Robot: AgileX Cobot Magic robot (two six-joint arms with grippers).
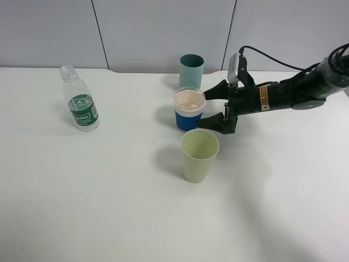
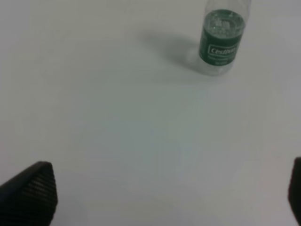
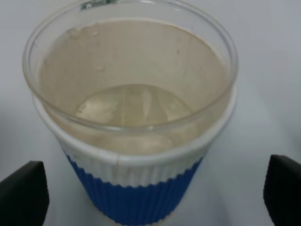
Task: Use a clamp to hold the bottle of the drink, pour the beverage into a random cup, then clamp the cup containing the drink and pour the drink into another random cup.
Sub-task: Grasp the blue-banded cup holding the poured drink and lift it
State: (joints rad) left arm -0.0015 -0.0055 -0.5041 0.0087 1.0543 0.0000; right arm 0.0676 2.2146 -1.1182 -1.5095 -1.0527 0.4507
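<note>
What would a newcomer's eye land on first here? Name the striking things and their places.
The right arm's black two-fingered tool stands open around the short blue-banded clear-rimmed cup mid-table, a finger on each side. A shallow pool of clear liquid lies in that cup. The capless clear plastic bottle with a green label stands upright at far left.

The small clear plastic bottle (image 1: 80,101) carries a dark green label with white lettering. The short clear-rimmed cup (image 1: 189,109) has a ribbed white band over a wide ribbed blue band and a pinkish-cream inside. The liquid (image 3: 134,106) in it is colourless. The tapered plastic cup (image 1: 199,154) is plain pale yellow-green. The round teal cup (image 1: 191,68) is unmarked. The worktop (image 1: 109,207) is white. The right gripper (image 1: 203,109) has black jaws.
</note>
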